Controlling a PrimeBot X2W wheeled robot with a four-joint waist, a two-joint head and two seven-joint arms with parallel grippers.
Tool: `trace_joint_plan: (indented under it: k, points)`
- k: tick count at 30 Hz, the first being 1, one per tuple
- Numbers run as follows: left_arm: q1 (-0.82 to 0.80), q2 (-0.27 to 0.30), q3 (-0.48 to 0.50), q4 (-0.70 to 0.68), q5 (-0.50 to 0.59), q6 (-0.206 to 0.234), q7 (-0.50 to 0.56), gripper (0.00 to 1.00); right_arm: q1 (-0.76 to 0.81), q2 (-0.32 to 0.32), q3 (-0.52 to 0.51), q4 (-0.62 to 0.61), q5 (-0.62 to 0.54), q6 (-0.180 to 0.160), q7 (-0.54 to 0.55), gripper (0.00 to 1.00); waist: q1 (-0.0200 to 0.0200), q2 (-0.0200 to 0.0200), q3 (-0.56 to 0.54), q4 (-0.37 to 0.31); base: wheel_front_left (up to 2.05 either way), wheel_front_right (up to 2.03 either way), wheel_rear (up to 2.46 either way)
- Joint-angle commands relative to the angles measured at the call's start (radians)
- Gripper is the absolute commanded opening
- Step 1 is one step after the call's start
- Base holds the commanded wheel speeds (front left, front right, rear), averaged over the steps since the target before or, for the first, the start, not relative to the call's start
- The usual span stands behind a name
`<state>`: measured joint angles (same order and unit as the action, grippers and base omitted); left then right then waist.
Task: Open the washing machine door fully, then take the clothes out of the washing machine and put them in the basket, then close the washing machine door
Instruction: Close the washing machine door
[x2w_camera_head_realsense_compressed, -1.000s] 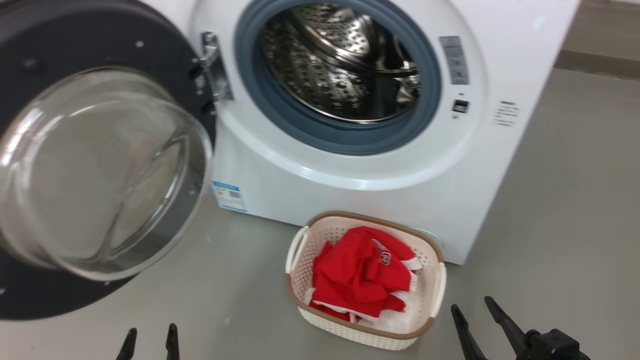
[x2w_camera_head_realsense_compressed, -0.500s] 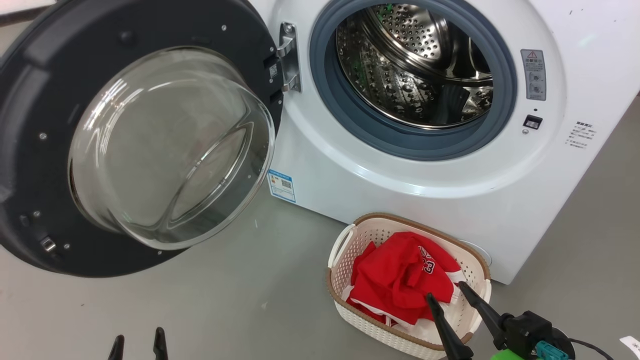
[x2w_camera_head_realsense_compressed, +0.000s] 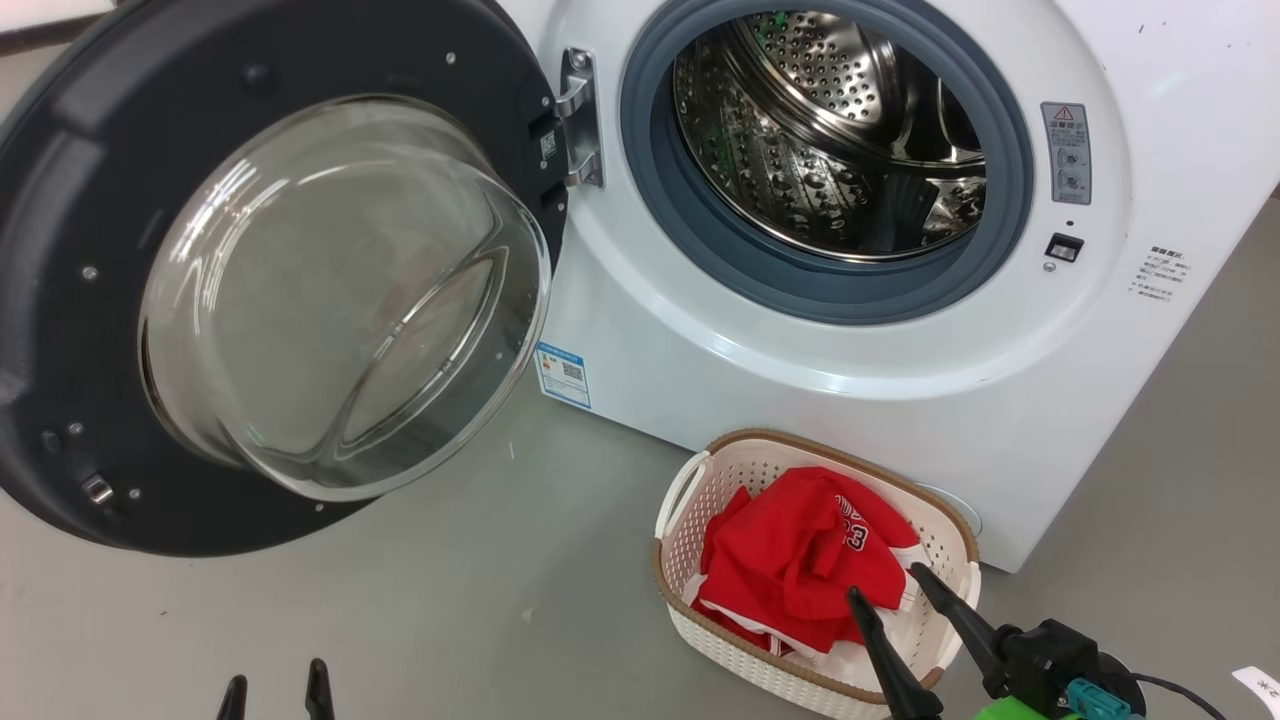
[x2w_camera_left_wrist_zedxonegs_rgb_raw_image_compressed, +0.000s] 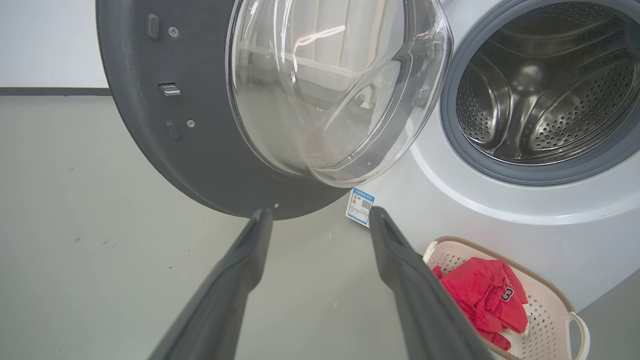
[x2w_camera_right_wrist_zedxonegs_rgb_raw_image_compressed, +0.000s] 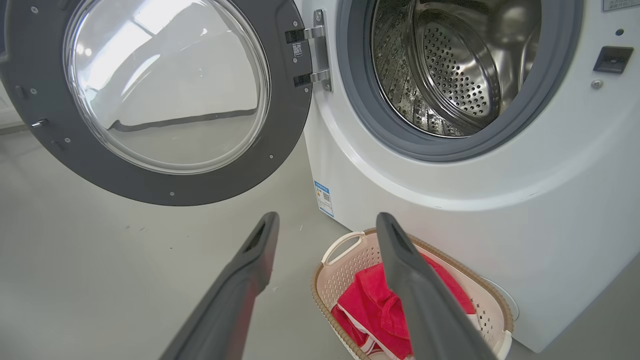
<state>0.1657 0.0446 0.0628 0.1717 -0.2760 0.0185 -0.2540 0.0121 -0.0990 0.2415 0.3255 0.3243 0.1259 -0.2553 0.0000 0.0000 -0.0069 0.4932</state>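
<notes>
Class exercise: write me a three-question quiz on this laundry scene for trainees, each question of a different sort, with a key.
1. True or false: the washing machine door is shut.
2. Multiple choice: where are the red clothes? A. in the drum. B. in the basket. C. on the floor.
3. Short answer: the left tool and the right tool are both open and hold nothing. Which step of the task is not yet done?
Key: 1. False, it stands wide open. 2. B. 3. Closing the door.
</notes>
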Motion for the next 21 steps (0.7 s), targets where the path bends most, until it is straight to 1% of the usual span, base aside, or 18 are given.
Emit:
trace_joint_plan:
  k: [1, 5, 6, 7, 8, 9, 10, 11, 16, 18, 21]
  points:
    - [-0.012, 0.006, 0.032, -0.026, -0.005, 0.003, -0.008, 1.0, -0.033, -0.009, 0.017, -0.024, 0.019, 0.005, -0.006, 1.0, 0.0, 0.0, -0.002, -0.001, 0.0, 0.0, 0.0]
    - [-0.016, 0.006, 0.033, -0.026, -0.002, -0.003, -0.008, 1.0, -0.023, -0.007, 0.011, -0.028, 0.018, 0.005, -0.006, 1.0, 0.0, 0.0, -0.004, -0.003, 0.0, 0.0, 0.0]
    - [-0.018, 0.006, 0.033, -0.026, -0.004, -0.006, -0.008, 0.95, -0.022, -0.007, 0.01, -0.029, 0.017, 0.005, -0.006, 1.0, 0.0, 0.0, -0.003, -0.003, 0.0, 0.0, 0.0]
    - [-0.021, 0.006, 0.032, -0.027, -0.005, -0.008, -0.008, 0.82, -0.021, -0.006, 0.008, -0.029, 0.017, 0.005, -0.006, 1.0, 0.0, 0.0, -0.003, -0.003, 0.0, 0.0, 0.0]
    - [-0.024, 0.006, 0.032, -0.028, -0.005, -0.011, -0.008, 0.47, -0.02, -0.006, 0.007, -0.03, 0.016, 0.005, -0.006, 1.0, 0.0, 0.0, -0.003, -0.003, 0.0, 0.0, 0.0]
    - [-0.028, 0.006, 0.032, -0.032, -0.007, -0.014, -0.008, 0.29, -0.019, -0.005, 0.006, -0.031, 0.015, 0.005, -0.006, 1.0, 0.0, 0.0, -0.002, -0.003, 0.0, 0.0, 0.0]
    - [-0.032, 0.006, 0.033, -0.036, -0.008, -0.017, -0.008, 0.04, -0.018, -0.004, 0.005, -0.032, 0.014, 0.005, -0.006, 1.0, 0.0, 0.0, 0.0, -0.004, 0.0, 0.0, 0.0]
    - [-0.037, 0.006, 0.037, -0.043, -0.011, -0.021, -0.008, 0.0, -0.018, -0.003, 0.004, -0.033, 0.013, 0.005, -0.006, 1.0, 0.0, 0.0, 0.001, -0.004, 0.0, 0.0, 0.0]
    - [-0.084, 0.006, 0.09, -0.119, -0.005, -0.055, -0.008, 0.0, -0.011, 0.003, -0.002, -0.037, 0.008, 0.005, -0.006, 1.0, 0.0, 0.0, 0.007, -0.002, 0.0, 0.0, 0.0]
    - [-0.119, 0.022, 0.125, -0.17, 0.024, -0.075, -0.008, 0.0, -0.009, 0.005, -0.002, -0.038, 0.006, 0.005, -0.006, 1.0, 0.0, 0.0, 0.012, 0.0, 0.0, 0.0, 0.0]
    - [-0.187, 0.072, 0.186, -0.23, 0.041, -0.1, -0.008, 0.0, -0.009, 0.006, -0.002, -0.038, 0.003, 0.005, -0.006, 1.0, 0.0, 0.0, 0.019, 0.002, 0.0, 0.0, 0.0]
